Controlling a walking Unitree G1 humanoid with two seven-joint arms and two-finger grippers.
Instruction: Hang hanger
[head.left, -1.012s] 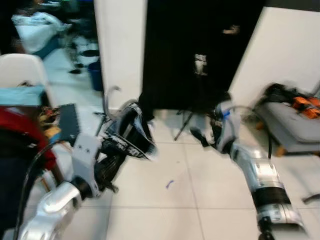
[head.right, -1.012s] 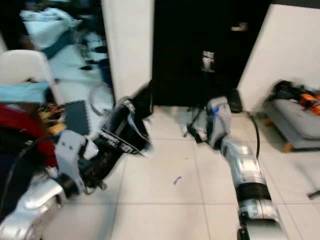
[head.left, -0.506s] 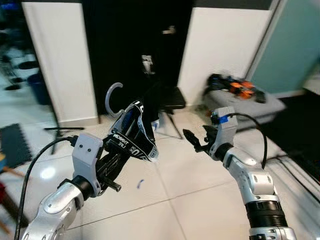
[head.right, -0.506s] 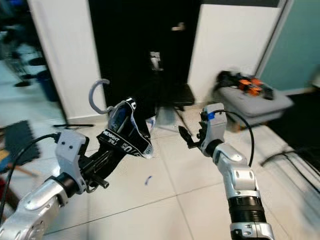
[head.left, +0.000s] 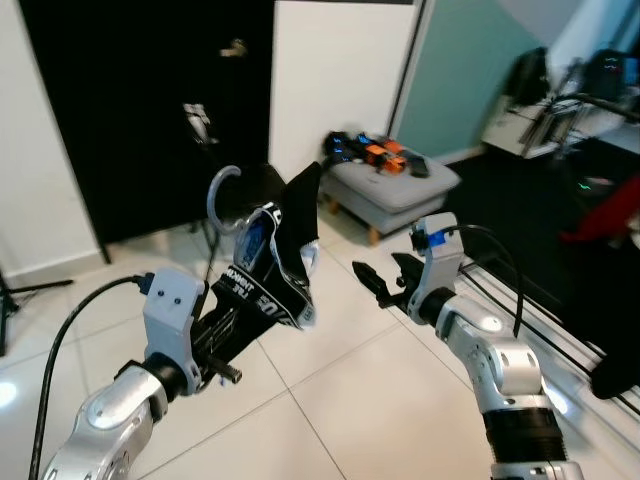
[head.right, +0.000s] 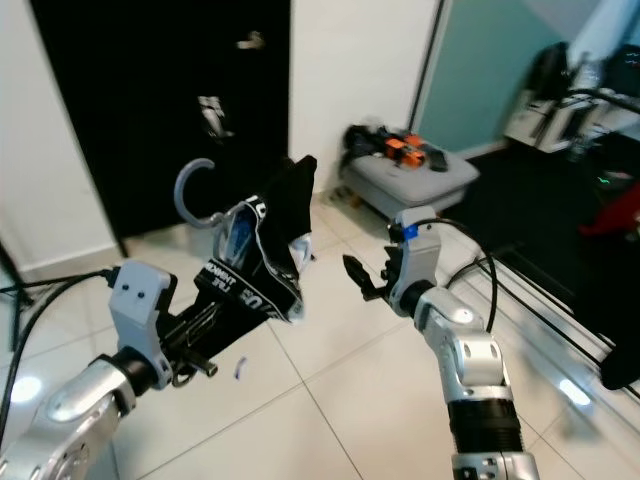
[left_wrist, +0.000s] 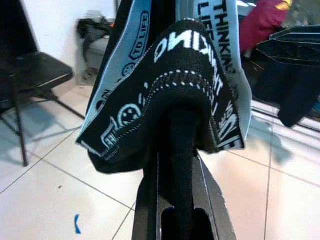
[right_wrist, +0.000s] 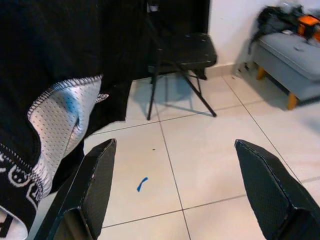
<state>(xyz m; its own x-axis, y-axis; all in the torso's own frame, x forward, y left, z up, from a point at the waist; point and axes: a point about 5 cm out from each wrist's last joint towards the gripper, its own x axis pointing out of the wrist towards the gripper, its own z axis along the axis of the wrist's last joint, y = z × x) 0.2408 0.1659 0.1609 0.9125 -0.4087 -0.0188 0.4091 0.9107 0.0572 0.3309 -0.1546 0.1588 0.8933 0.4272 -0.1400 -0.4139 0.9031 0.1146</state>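
My left gripper (head.left: 232, 340) is shut on a hanger that carries a black garment (head.left: 270, 265) with white lettering. The hanger's grey hook (head.left: 222, 198) curves up above the cloth. In the left wrist view the garment (left_wrist: 172, 80) drapes over my shut fingers (left_wrist: 181, 165). To the right of the garment, my right gripper (head.left: 372, 284) is held up at about the same height, open and holding nothing. In the right wrist view its fingers (right_wrist: 87, 192) stand wide apart, with the garment's edge (right_wrist: 55, 125) close beside one of them.
Ahead is a black doorway (head.left: 150, 110) between white walls. A grey bench (head.left: 395, 185) with orange and black items stands by the teal wall. A black folding chair (right_wrist: 182, 52) sits by the doorway. Dark clothes (head.left: 610, 230) and a rack fill the right side. Tiled floor (head.left: 340, 420) lies below.
The camera has swung to the right: the doorway and bench have slid left and the clothes area has come into view. Both arms have turned with the camera, the left still holding the hanger.
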